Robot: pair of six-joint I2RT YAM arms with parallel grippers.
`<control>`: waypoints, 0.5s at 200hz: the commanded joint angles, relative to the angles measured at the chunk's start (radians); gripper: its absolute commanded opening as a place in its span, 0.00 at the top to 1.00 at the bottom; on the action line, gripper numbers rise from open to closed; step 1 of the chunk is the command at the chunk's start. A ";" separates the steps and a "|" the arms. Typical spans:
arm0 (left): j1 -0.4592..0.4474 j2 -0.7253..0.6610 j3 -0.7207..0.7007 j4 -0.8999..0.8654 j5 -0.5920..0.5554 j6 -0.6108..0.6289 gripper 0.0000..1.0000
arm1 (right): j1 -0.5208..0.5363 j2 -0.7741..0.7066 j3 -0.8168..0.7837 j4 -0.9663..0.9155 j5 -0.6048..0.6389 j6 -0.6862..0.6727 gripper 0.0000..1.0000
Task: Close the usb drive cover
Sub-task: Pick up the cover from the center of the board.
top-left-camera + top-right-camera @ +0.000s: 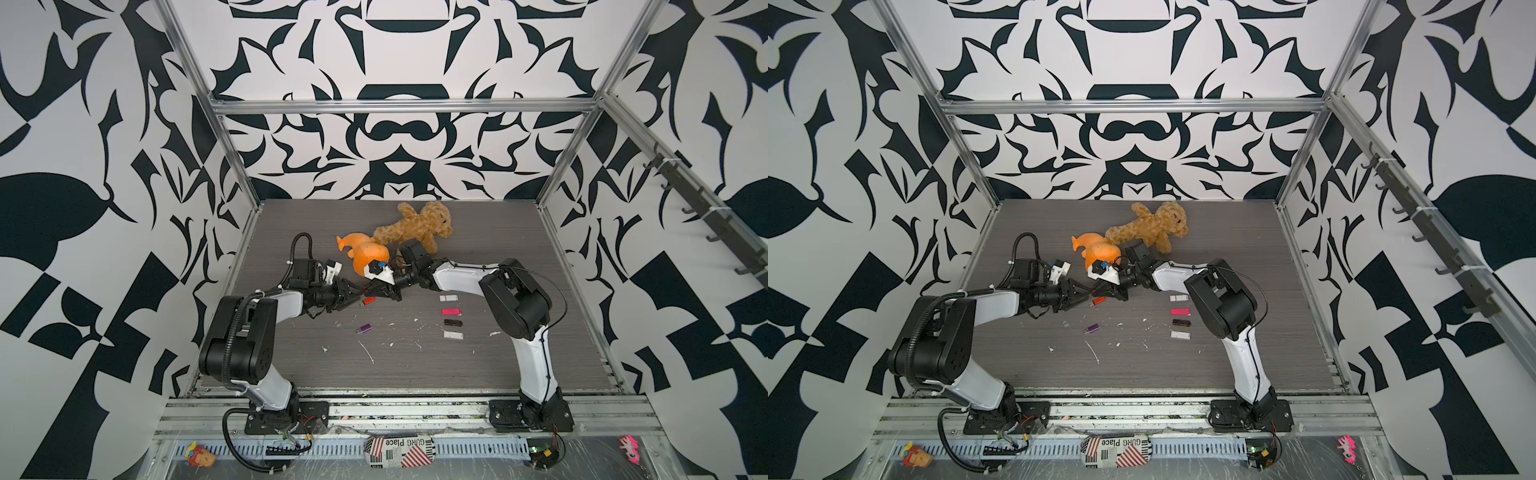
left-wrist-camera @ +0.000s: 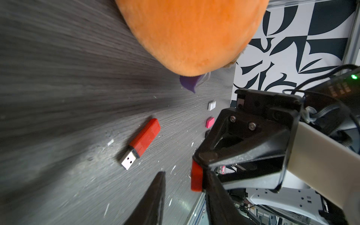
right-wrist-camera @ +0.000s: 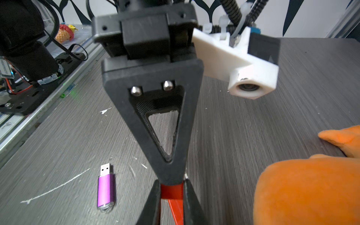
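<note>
Right gripper [image 3: 171,187] low, clenched on red cap [image 3: 171,192]; left gripper [image 2: 183,179] facing it tip to tip, jaws apart

The usb drive [image 1: 367,302] lies on the table [image 1: 415,374] before the plush [image 1: 365,253], left of the drive row [image 1: 453,322]

This is looking like a robotics lab cell. Aluminium frame bars [image 1: 395,106] and black-and-white patterned panels [image 1: 395,158] are standing well beyond the left gripper [image 1: 354,296] and its fingers [image 2: 155,200], walling in the grey wood-grain table [image 1: 415,374] lying under them. In front of them, arm base plates [image 1: 286,417] are sitting bolted to a slotted rail [image 1: 407,411], beside exposed electronics [image 1: 542,453].
</note>
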 commanded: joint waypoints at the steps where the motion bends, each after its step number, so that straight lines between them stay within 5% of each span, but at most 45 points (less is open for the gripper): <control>1: -0.007 0.019 0.002 0.035 0.018 -0.028 0.64 | -0.004 -0.028 0.000 0.048 -0.035 0.034 0.83; 100: -0.014 0.047 -0.006 0.133 0.036 -0.102 0.81 | -0.004 -0.010 0.002 0.097 -0.050 0.087 0.83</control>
